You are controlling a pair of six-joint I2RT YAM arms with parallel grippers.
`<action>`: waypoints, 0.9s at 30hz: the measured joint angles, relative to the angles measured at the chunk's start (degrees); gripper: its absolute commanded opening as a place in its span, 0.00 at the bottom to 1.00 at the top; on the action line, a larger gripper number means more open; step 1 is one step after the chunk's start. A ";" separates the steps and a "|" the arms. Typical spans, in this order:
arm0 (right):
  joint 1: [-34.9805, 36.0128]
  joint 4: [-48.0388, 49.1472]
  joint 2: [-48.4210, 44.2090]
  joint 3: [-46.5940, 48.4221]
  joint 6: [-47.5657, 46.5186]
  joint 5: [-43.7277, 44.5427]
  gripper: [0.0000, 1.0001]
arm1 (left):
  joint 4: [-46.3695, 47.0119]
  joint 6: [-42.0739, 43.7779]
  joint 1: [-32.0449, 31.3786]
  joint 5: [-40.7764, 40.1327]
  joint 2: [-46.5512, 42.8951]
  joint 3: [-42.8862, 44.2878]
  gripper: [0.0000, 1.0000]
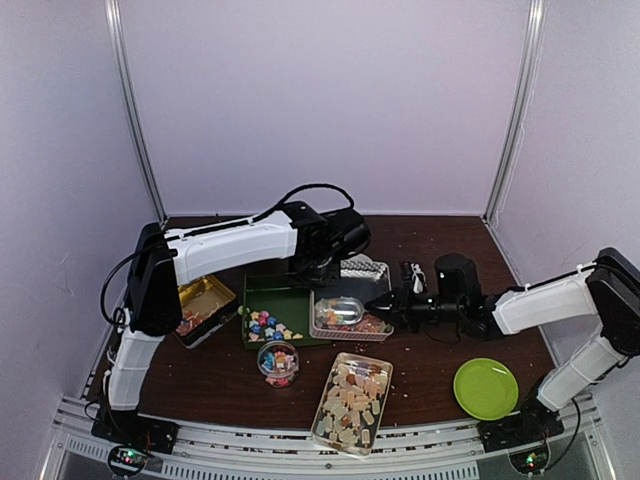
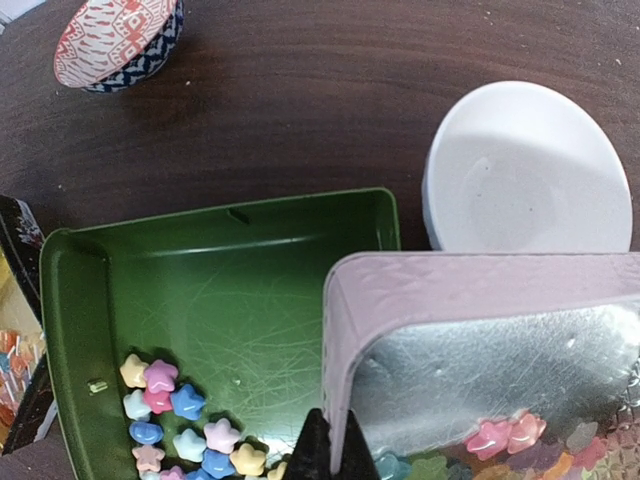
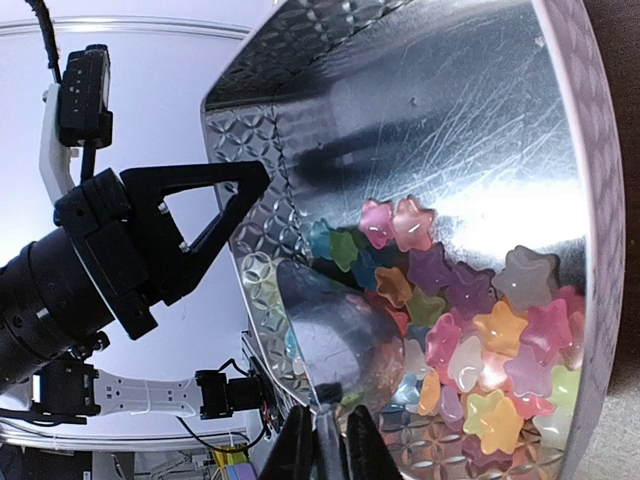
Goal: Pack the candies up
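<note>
Pastel star candies (image 3: 480, 340) lie heaped in a pink tin (image 3: 400, 110) with a shiny embossed inside. My right gripper (image 3: 325, 452) is shut on the handle of a metal scoop (image 3: 350, 330), whose bowl rests among these stars. My left gripper (image 2: 335, 452) is shut on the pink tin's side wall (image 2: 450, 290), with one finger on each side of the rim. More star candies (image 2: 170, 410) lie in the near corner of a green tray (image 2: 220, 290) beside the tin. In the top view both grippers meet at the tin (image 1: 350, 322). Beige chunky candies fill a clear tray (image 1: 352, 402).
A white bowl (image 2: 530, 170) stands just behind the tin, and a patterned bowl (image 2: 115, 40) farther back. A round clear cup (image 1: 278, 362) of candies, a gold tin (image 1: 203, 305) at the left and a green plate (image 1: 486, 388) at the front right are also on the table.
</note>
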 measured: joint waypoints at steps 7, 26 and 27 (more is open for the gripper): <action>-0.39 9.92 2.67 -3.06 8.35 -0.87 0.00 | 0.00 0.39 0.00 -0.46 -0.13 -0.22 0.00; -0.92 19.80 3.82 -4.92 16.76 -1.57 0.00 | 0.59 0.33 1.20 -1.03 -3.04 -1.40 0.00; -0.98 19.98 3.78 -5.05 16.76 -1.60 0.00 | 0.68 0.31 1.20 -1.01 -3.04 -1.46 0.00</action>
